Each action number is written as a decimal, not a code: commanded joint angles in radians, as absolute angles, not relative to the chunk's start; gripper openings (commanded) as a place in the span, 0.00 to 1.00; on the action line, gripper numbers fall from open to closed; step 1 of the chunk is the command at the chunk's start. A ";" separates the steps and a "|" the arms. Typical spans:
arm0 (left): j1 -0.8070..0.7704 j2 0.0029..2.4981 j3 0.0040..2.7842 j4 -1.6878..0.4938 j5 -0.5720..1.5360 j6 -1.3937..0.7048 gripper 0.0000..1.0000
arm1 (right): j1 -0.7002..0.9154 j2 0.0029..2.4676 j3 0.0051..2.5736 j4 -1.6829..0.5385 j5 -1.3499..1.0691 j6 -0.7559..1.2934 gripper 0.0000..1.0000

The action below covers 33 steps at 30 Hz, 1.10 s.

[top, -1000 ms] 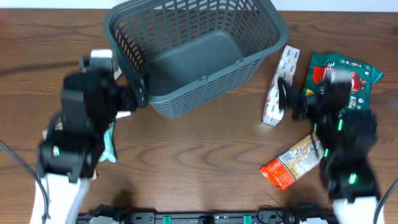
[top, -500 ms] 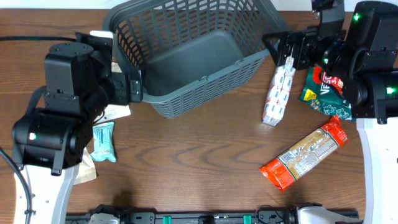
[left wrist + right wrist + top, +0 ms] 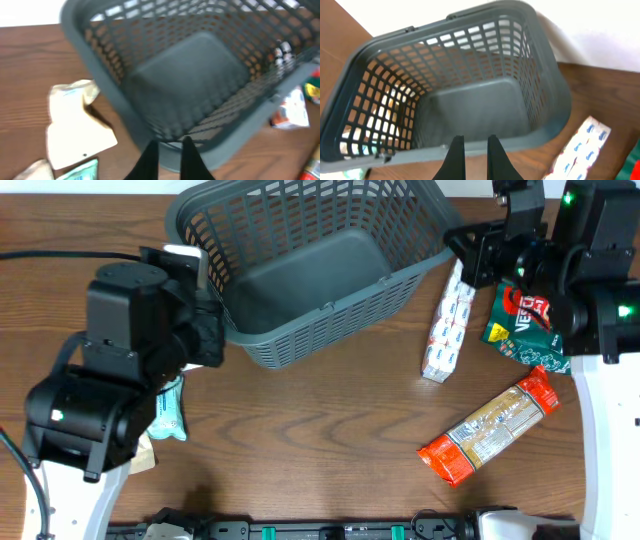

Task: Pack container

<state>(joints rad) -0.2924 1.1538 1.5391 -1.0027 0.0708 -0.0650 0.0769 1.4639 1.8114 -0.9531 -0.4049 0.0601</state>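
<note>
The container stands at the far middle of the table, empty, its solid floor bare. The left claw sits at the container's left near corner. Its fingers are drawn together with only a slit between them, and the tips lie over the thick rim. Whether they touch the rim cannot be told. The right claw hangs over the container's right near rim, also closed and holding nothing, looking down into the lattice walls. A white packet strip lies just right of the container, a green packet lies further right under the right arm, and a teal packet lies to the container's near left. Half a second ago the left arm was already by the container's side; it has since moved only a little. The right arm has risen and shifted. The container and packets lie as before.
</note>
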 commanded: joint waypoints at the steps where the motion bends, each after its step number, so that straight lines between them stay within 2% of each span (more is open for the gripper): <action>1: -0.347 1.150 1.556 -1.006 0.079 -0.139 0.05 | 0.070 1.509 1.903 -0.961 -0.416 0.067 0.01; 10: -0.506 1.150 1.560 -1.055 0.051 -0.194 0.05 | 0.070 1.688 2.102 -1.043 -0.416 0.066 0.01; 19: -0.621 1.156 1.586 -1.157 0.054 -0.206 0.05 | 0.076 1.802 2.107 -1.096 -0.423 0.051 0.01; 33: -0.659 1.343 1.586 -1.177 0.067 -0.198 0.06 | 0.080 1.875 2.107 -1.185 -0.414 -0.022 0.01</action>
<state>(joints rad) -0.6567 1.3254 1.5681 -1.1744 0.0685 -0.1921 0.0776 1.8648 2.0930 -1.1740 -0.4114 0.0189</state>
